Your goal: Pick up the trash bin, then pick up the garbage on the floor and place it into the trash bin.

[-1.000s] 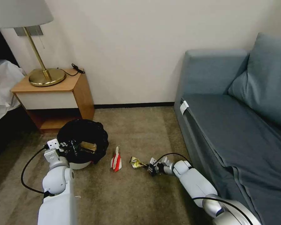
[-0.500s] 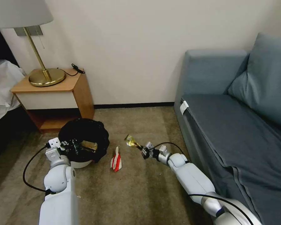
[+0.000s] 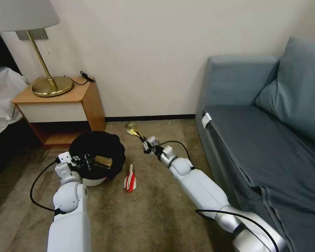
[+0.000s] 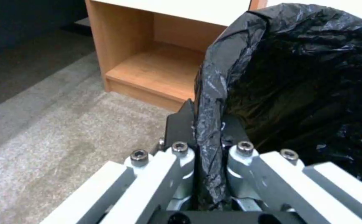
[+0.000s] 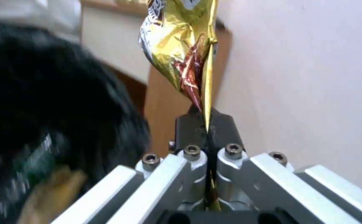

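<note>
The trash bin [image 3: 94, 164] sits tilted by the nightstand [image 3: 59, 108]; our left gripper [image 4: 208, 127] pinches its bag-lined rim. Our right gripper [image 3: 146, 144] clamps the gold snack wrapper [image 3: 132, 128] aloft. The red-and-white packet [image 3: 130, 179] lies on the carpet beside the bin.

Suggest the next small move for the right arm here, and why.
Probably carry the gold snack wrapper leftward over the trash bin. The right gripper pinches it in the air beside the bin's opening, not above it; the left gripper clamps the bin's rim.
</note>
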You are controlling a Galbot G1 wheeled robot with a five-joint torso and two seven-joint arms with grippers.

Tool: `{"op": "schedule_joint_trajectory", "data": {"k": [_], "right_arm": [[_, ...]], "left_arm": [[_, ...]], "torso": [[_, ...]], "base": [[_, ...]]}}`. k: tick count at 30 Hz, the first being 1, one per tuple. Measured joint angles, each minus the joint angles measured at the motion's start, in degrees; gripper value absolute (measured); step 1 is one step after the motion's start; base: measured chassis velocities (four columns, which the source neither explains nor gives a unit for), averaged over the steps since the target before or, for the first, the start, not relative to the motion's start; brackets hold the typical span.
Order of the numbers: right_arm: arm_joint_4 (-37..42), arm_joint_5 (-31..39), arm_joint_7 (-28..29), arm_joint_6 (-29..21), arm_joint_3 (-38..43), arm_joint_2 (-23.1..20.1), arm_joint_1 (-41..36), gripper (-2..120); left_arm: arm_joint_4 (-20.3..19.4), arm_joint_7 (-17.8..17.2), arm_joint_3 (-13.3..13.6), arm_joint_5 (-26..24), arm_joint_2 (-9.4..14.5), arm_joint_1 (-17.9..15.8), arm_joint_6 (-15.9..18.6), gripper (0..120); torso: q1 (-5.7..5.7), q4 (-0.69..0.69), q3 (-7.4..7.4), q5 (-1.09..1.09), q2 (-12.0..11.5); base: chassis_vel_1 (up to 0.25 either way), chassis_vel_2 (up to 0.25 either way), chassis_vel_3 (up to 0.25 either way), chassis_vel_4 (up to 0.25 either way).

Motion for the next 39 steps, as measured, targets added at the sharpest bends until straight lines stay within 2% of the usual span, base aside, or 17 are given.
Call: {"op": "schedule_joint_trajectory", "data": {"k": [4,10,15,25,39], "right_arm": [[2.0,2.1,4.6,-0.7,-5.0,1.8,3.4,0],[1.7,2.6,7.5,-0.7,-8.5,3.6,6.3,0],[0.8,3.3,10.9,-1.2,-13.3,7.8,8.3,0],[-3.8,0.8,10.6,0.0,-13.5,7.9,6.5,0],[-4.8,-1.1,10.6,-0.8,-14.1,7.8,4.2,0]], "left_arm": [[0.0,0.0,0.4,0.2,-0.3,-0.2,0.1,5],[-0.3,-0.1,0.7,0.5,-0.5,-0.3,0.3,5],[-0.7,-0.3,1.1,1.0,-1.1,-0.4,0.4,5],[-1.3,-0.6,1.7,1.7,-1.2,-0.5,0.7,5],[-1.7,-1.3,2.5,2.0,-1.3,-0.5,0.7,5]], "torso": [[0.00,0.00,0.00,0.00,0.0],[0.00,0.00,0.00,-0.01,0.0],[0.00,0.02,0.00,0.00,0.0],[0.00,-0.01,0.00,0.00,0.0],[0.00,-0.01,0.00,0.00,0.0]], "base": [[0.000,0.000,0.000,0.000],[0.000,0.000,0.000,0.000],[0.000,0.000,0.000,0.000],[0.000,0.000,0.000,0.000],[0.000,0.000,0.000,0.000]]}}
